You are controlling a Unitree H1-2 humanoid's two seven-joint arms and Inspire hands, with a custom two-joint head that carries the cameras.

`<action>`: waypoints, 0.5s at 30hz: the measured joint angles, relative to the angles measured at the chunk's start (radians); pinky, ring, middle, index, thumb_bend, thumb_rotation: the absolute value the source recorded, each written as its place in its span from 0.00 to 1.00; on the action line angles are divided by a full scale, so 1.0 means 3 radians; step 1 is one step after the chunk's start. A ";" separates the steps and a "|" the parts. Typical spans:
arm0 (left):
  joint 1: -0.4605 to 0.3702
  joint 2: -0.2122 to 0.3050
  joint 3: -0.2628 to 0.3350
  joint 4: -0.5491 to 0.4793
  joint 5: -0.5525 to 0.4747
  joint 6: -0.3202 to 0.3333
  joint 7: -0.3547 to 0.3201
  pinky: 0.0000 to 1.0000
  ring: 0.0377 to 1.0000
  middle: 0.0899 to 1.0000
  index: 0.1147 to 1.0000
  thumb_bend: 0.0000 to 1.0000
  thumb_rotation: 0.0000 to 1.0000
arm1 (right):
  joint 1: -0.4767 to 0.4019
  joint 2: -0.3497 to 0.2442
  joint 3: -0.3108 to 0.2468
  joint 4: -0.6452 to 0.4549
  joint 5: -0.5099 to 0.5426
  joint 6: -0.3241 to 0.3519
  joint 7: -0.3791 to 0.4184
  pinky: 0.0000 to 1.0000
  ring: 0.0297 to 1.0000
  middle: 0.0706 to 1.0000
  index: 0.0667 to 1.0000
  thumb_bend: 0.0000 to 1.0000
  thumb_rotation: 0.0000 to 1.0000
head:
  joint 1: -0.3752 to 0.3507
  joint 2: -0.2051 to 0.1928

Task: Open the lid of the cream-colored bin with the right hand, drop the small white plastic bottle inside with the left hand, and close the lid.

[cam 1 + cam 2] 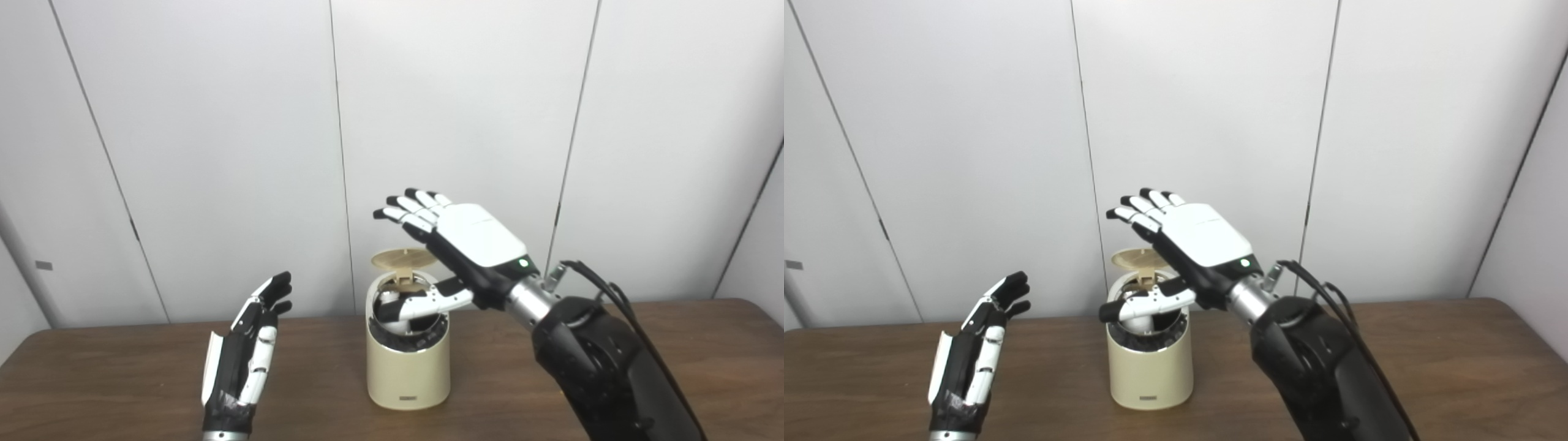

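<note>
Your right hand (471,245) hovers over the open cream bin (408,364) at the middle of the tabletop (122,373), palm turned down, its fingers (409,205) spread and reaching past the raised lid (404,258), pinching nothing. The lid stands tipped up on its hinge at the back of the rim, close under those fingers and a little toward you from their tips, so closing it looks like a matter of bringing the hand down and forward onto the disc. The thumb stretches leftward across the mouth of the bin, and beneath it a white rounded shape shows inside the dark interior; that appears to be the small bottle (1139,321), already in the bin, though the thumb hides most of it and its long axis cannot be told. Your left hand (245,361) stands well apart to the left of the bin, upright on its wrist above the tabletop, palm facing the bin, fingers apart and empty. The right hand is plainly the nearer to the lid. By the look of things the drop is done and only the closing remains; mind the thumb, which lies in the lid's path.
</note>
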 measured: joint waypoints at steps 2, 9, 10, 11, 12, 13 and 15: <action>0.0000 -0.0005 0.0001 0.0000 0.0011 0.0000 0.0002 0.82 0.86 0.87 0.84 0.22 0.81 | -0.0050 0.0000 0.0006 0.0042 -0.0028 0.0051 0.0047 1.00 1.00 0.99 0.95 0.95 1.00 | 0.0010 0.0005; 0.0001 -0.0014 0.0002 -0.0012 0.0044 0.0000 0.0067 0.80 0.85 0.86 0.83 0.22 0.81 | -0.0120 0.0002 0.0041 0.0319 -0.0027 0.0078 0.0079 1.00 1.00 1.00 0.95 0.92 1.00 | 0.0015 0.0015; 0.0001 -0.0014 0.0001 -0.0018 0.0044 0.0000 0.0069 0.80 0.85 0.86 0.83 0.22 0.81 | -0.0121 0.0002 0.0051 0.0373 -0.0026 0.0086 0.0087 1.00 1.00 1.00 0.95 0.92 1.00 | 0.0015 0.0015; 0.0001 -0.0014 0.0002 -0.0030 0.0043 0.0000 0.0069 0.80 0.85 0.86 0.83 0.22 0.81 | -0.0121 0.0002 0.0061 0.0407 -0.0025 0.0098 0.0095 1.00 1.00 0.99 0.94 0.92 1.00 | 0.0015 0.0015; 0.0000 -0.0014 0.0001 -0.0033 0.0041 0.0000 0.0069 0.80 0.85 0.85 0.83 0.21 0.81 | -0.0121 0.0002 0.0067 0.0438 -0.0021 0.0101 0.0096 1.00 1.00 0.99 0.94 0.93 1.00 | 0.0015 0.0010; 0.0001 -0.0014 0.0002 -0.0035 0.0039 0.0000 0.0068 0.80 0.85 0.85 0.83 0.21 0.80 | -0.0121 0.0002 0.0070 0.0462 -0.0020 0.0104 0.0098 1.00 1.00 0.99 0.94 0.93 1.00 | 0.0015 0.0010; 0.0001 -0.0014 0.0002 -0.0035 0.0037 0.0000 0.0069 0.80 0.85 0.85 0.83 0.21 0.80 | -0.0122 -0.0001 0.0077 0.0473 -0.0021 0.0121 0.0112 1.00 1.00 0.99 0.93 0.93 1.00 | 0.0000 0.0015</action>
